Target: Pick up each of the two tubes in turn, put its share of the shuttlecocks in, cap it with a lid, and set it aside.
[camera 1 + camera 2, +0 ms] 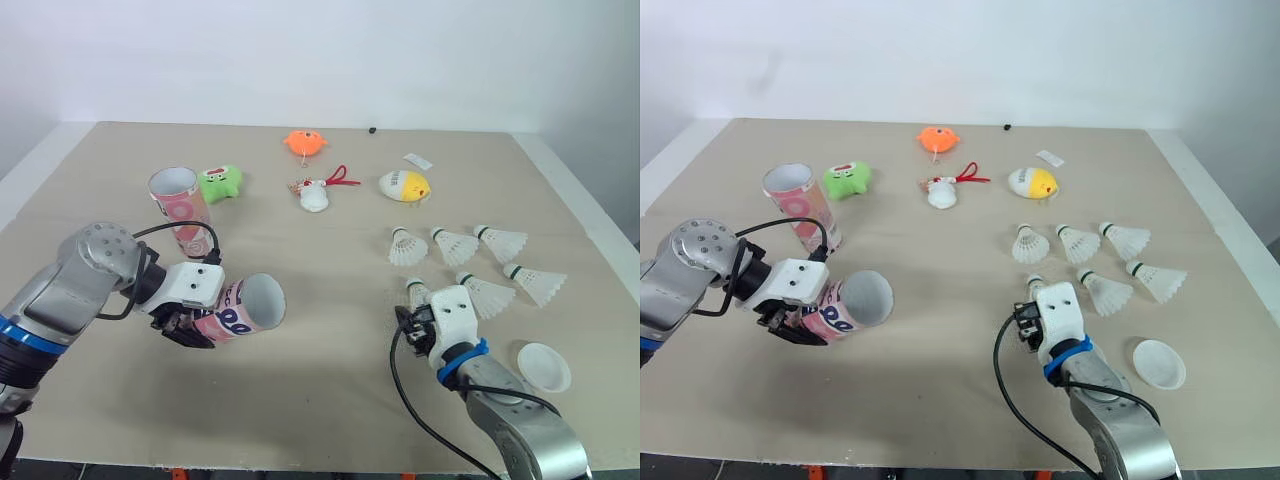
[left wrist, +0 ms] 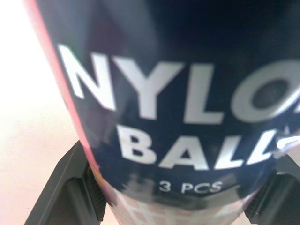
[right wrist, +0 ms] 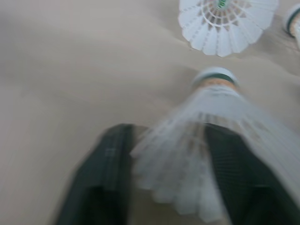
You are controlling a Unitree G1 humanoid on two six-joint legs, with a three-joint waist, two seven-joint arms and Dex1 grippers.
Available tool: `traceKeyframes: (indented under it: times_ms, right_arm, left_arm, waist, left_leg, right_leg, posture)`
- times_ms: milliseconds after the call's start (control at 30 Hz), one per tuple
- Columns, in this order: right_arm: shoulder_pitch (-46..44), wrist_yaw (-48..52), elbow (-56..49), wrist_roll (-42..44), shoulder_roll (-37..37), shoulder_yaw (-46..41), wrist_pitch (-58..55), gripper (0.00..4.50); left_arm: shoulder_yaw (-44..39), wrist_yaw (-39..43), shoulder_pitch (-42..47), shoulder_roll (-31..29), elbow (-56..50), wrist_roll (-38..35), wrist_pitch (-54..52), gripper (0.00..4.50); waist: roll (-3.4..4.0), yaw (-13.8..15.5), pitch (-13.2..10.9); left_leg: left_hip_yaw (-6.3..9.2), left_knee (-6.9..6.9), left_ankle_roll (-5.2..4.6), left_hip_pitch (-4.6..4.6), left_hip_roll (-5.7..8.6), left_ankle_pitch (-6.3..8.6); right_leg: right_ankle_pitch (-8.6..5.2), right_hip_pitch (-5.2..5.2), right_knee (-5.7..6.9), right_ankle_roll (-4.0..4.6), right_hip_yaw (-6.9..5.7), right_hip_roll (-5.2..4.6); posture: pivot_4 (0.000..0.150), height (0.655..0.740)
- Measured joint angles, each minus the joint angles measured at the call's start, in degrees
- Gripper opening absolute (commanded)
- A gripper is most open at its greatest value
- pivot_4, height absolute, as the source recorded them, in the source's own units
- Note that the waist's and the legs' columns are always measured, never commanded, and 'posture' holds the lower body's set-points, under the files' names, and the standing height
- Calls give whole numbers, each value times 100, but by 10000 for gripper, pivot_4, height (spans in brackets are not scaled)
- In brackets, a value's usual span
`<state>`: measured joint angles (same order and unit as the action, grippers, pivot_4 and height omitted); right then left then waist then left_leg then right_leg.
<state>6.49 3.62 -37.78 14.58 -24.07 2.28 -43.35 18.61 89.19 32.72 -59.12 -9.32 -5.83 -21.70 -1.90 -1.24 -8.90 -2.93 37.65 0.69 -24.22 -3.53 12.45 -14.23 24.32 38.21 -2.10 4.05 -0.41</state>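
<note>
The nearer tube is pink and navy with white lettering. The shuttlecocks are white, green-banded. The worktop is beige

Head stereo pair: fwd/down over table; wrist cams v. close.

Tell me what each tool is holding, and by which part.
The left tool holds a tube by its printed body, leaving the open mouth free. The right tool holds nothing yet; it is closing on a shuttlecock's white skirt, cork pointing away.
</note>
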Motion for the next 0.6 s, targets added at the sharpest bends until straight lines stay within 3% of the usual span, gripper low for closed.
traceKeyframes:
  times_ms: [67,100,267,367,433,533,600]
  right_arm:
    - [5,139,-3,-14,7,-41,83,701]
    - [5,180,-5,-16,7,-46,100,169]
    - [21,516,-48,137,13,-106,126,169]
    - [-135,1187,-378,742,-169,-177,7,169]
    - [-348,1742,-661,1116,-539,-232,-2,169]
    - [-959,3128,-1182,1947,-1768,-558,36,169]
    - [-1392,3591,-1277,2256,-2063,-630,80,169]
  left_arm:
    - [7,14,-87,35,-288,-191,-250,30718]
    - [11,16,-94,42,-365,-223,-319,30718]
    - [16,12,-93,19,-472,-257,-467,30718]
    - [31,15,-89,-9,-479,-254,-508,30718]
    - [97,34,-67,-9,-479,-253,-521,30718]
    - [190,166,-11,-50,-474,-195,-574,30718]
    - [243,228,61,-66,-406,-136,-557,30718]
  waist:
    - [-1,-4,-1]
    - [-2,-4,-1]
    - [-1,-6,-1]
    - [1,-8,-3]
    - [4,-8,-4]
    - [0,-7,-6]
    - [-8,-7,-4]
  left_leg:
    - [1,0,0,-1,-1,0]
    - [2,0,0,-1,-2,0]
    - [4,0,0,2,-5,0]
    - [3,0,0,2,-5,0]
    - [2,4,0,1,-5,0]
    - [5,11,0,2,-5,0]
    - [11,11,-1,5,-10,0]
  right_leg:
    - [2,1,0,-3,-1,1]
    - [3,1,1,-2,-1,2]
    - [4,2,5,1,-1,9]
    - [9,2,6,-8,0,10]
    - [10,1,6,-10,1,9]
    - [11,-4,5,-12,-1,10]
    - [12,-6,6,-6,-5,19]
  posture:
    - [1500,7323]
    - [1500,7323]
    - [1500,7323]
    - [1500,7323]
    - [1500,7323]
    - [1500,7323]
    - [1500,7323]
